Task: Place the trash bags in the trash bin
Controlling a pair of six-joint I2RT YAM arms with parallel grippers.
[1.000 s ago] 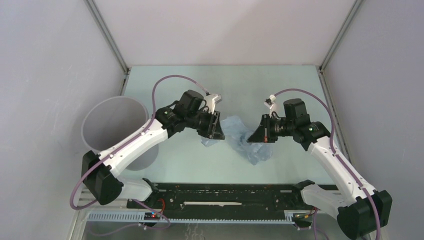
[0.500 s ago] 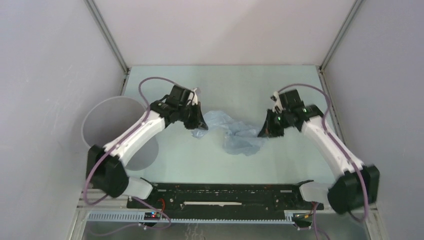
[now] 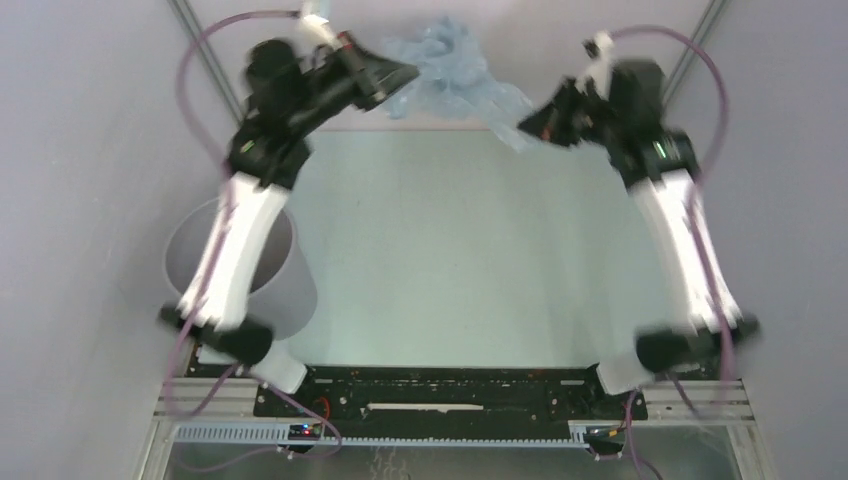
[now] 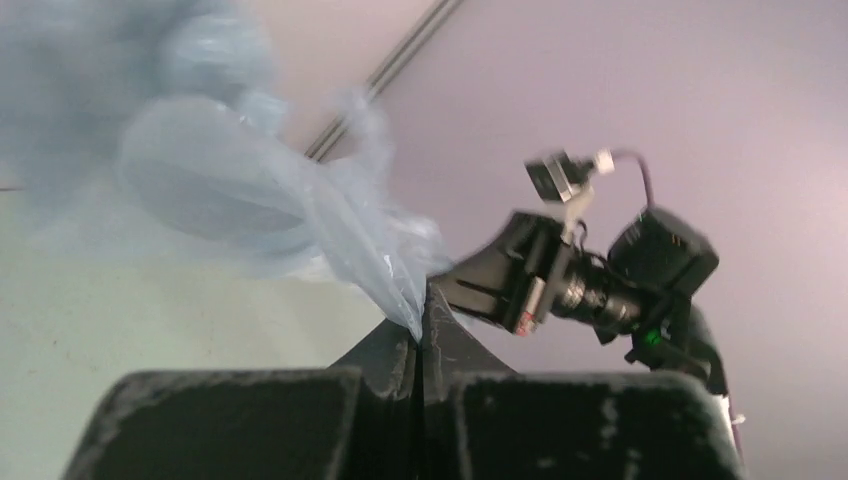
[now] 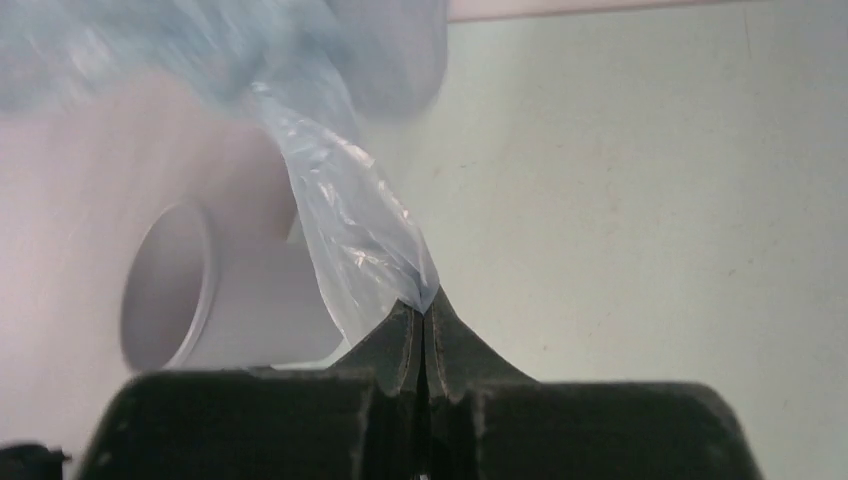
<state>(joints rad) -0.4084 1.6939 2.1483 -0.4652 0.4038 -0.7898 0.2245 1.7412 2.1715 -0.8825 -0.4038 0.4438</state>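
The pale blue, wrinkly trash bag [image 3: 455,75] hangs high in the air at the back of the cell, stretched between both grippers. My left gripper [image 3: 405,72] is shut on the bag's left edge; in the left wrist view the film [image 4: 330,225] runs pinched into the closed left gripper [image 4: 420,320]. At the other end, my right gripper [image 3: 528,125] is shut on the bag's right edge, and the film [image 5: 350,240] is nipped in the closed right gripper [image 5: 424,305]. The grey round trash bin [image 3: 235,262] stands at the left of the table, open end up, also the trash bin [image 5: 215,285] seen from the right wrist.
The pale green table [image 3: 450,260] lies far below the raised bag. Grey enclosure walls with metal corner posts [image 3: 205,50] close in the back and both sides. A black rail [image 3: 450,390] runs along the near edge between the arm bases.
Both arms have swung up and back from the table, lifting the bag off it and spreading it in the air. The left gripper closed on the bag.
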